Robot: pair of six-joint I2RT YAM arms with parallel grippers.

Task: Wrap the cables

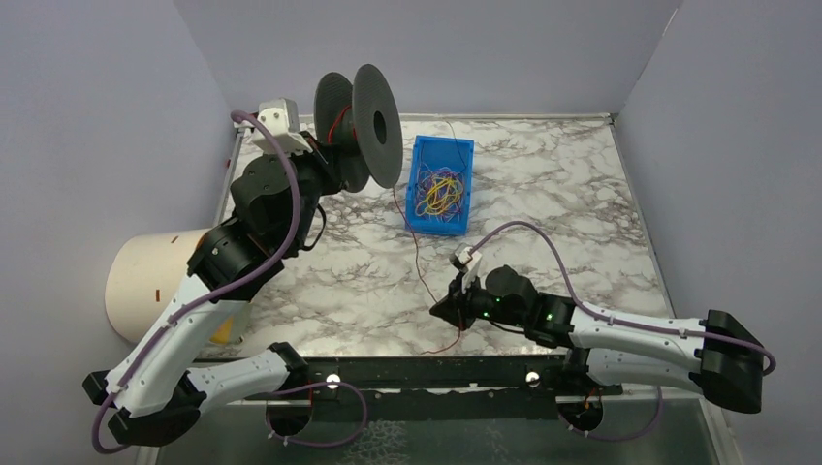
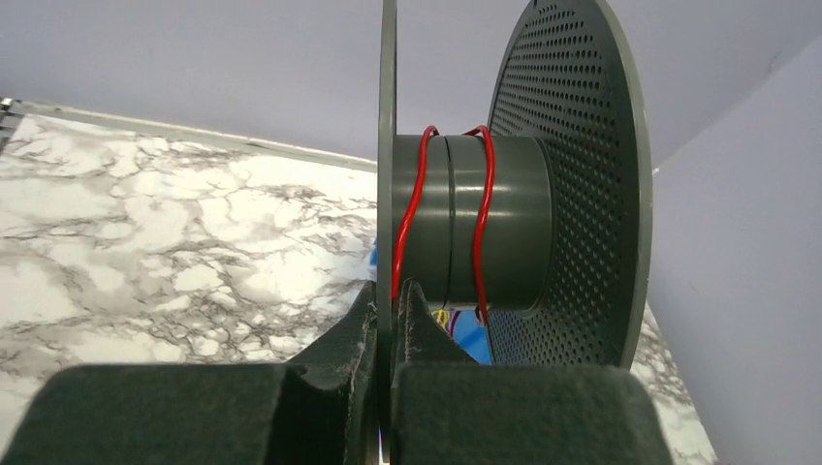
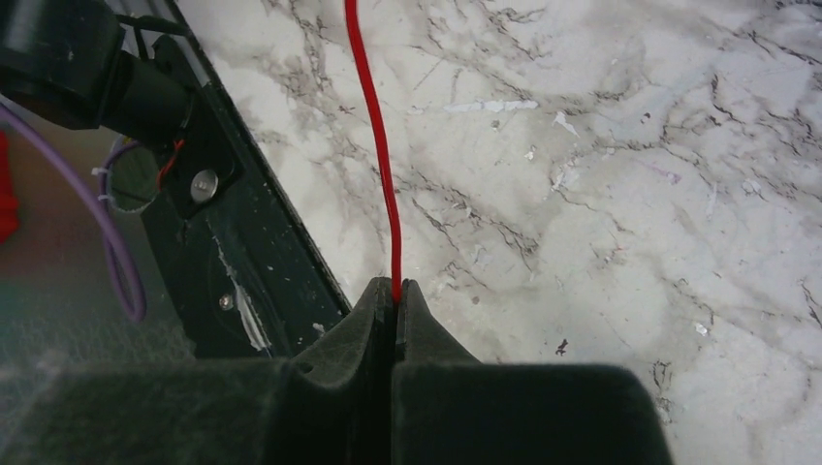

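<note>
- The left fingers were closed on the thin edge of one flange of the dark spool, one finger on each side of the disc.
- From above, the spool was lifted off the table at the far left, standing on edge with its open hub facing right and a little near.
- The red cable crossed the spool's hub in two visible strands between the solid flange and the perforated one.
- From the spool the red cable hung down just left of the blue bin and ran across the marble-patterned table towards the near edge.
- The right fingers were pressed together on the red cable, which entered at their tips and ran straight away over the table.
- In the overhead view the right fingers sat low over the table, near the middle of its near edge and well apart from the bin.
- Past the right fingers a loose length of the red cable curled on the table just short of the black rail.
- The tangle of cables, yellow, red, orange and purple, lay inside the blue bin at the far middle of the table, just right of the spool.
- A cream cylinder lay off the table's left side, beside the left arm.
</note>
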